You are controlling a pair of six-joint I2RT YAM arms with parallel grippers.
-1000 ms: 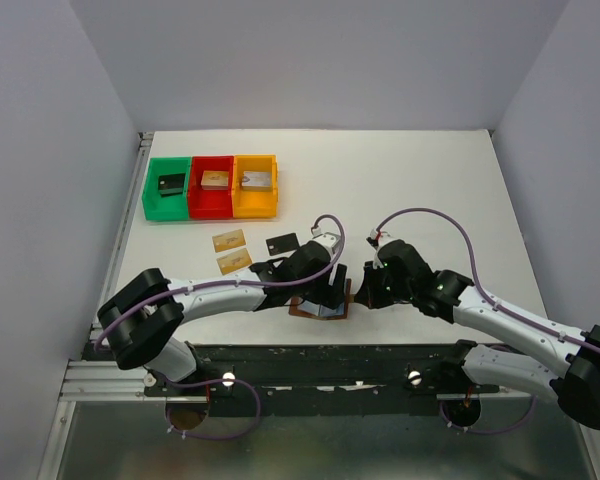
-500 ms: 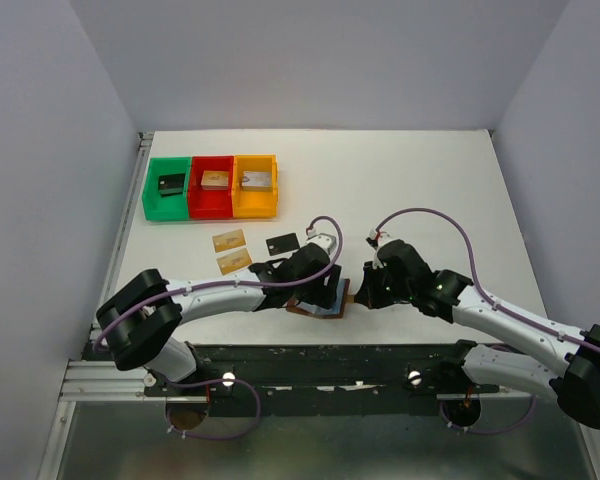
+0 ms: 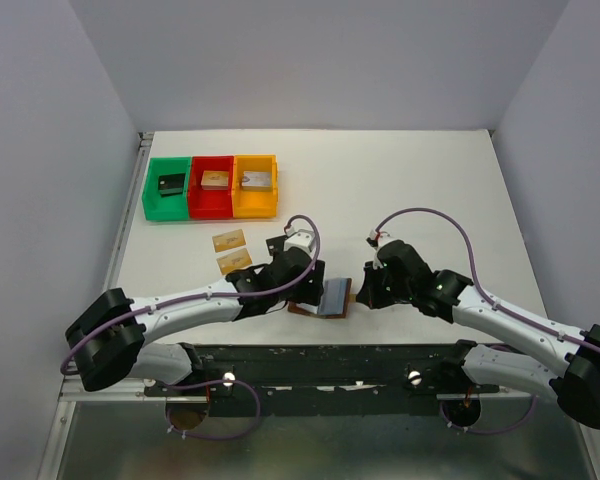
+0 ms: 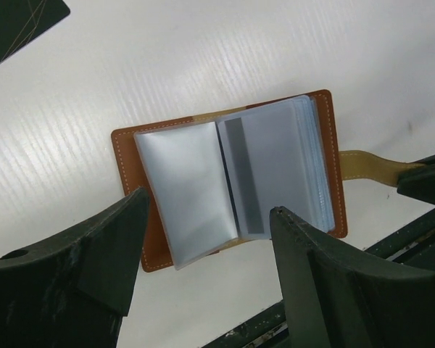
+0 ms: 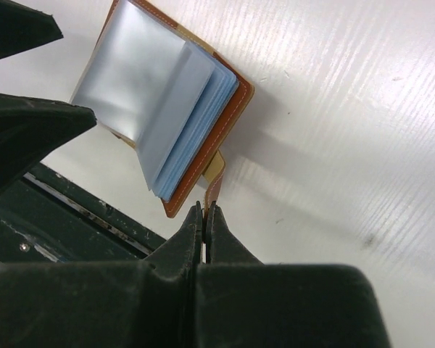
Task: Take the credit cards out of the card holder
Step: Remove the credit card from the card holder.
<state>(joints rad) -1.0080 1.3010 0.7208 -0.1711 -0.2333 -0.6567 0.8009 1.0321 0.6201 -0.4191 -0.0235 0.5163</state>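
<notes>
The card holder (image 3: pixel 331 297) is a brown leather wallet lying open near the table's front edge, its pale blue-grey sleeves (image 4: pixel 203 185) facing up. My right gripper (image 5: pixel 204 206) is shut on its tan snap tab (image 5: pixel 216 177); it shows from above just right of the holder (image 3: pixel 359 292). My left gripper (image 4: pixel 210 210) hangs open over the holder's near edge with nothing between its fingers. Two tan-gold credit cards (image 3: pixel 229 241) (image 3: pixel 236 261) lie on the table to the left. I cannot tell whether cards sit inside the sleeves.
A dark card (image 4: pixel 14 22) with gold lines lies beyond the holder. Green (image 3: pixel 166 187), red (image 3: pixel 212 186) and orange (image 3: pixel 255 185) bins stand in a row at the back left, each holding a card. The table's front rail (image 3: pixel 330 350) runs just in front of the holder.
My left gripper has drawn back to the left off the holder, uncovering its pale sleeves. The right gripper has kept its hold on the tab.
</notes>
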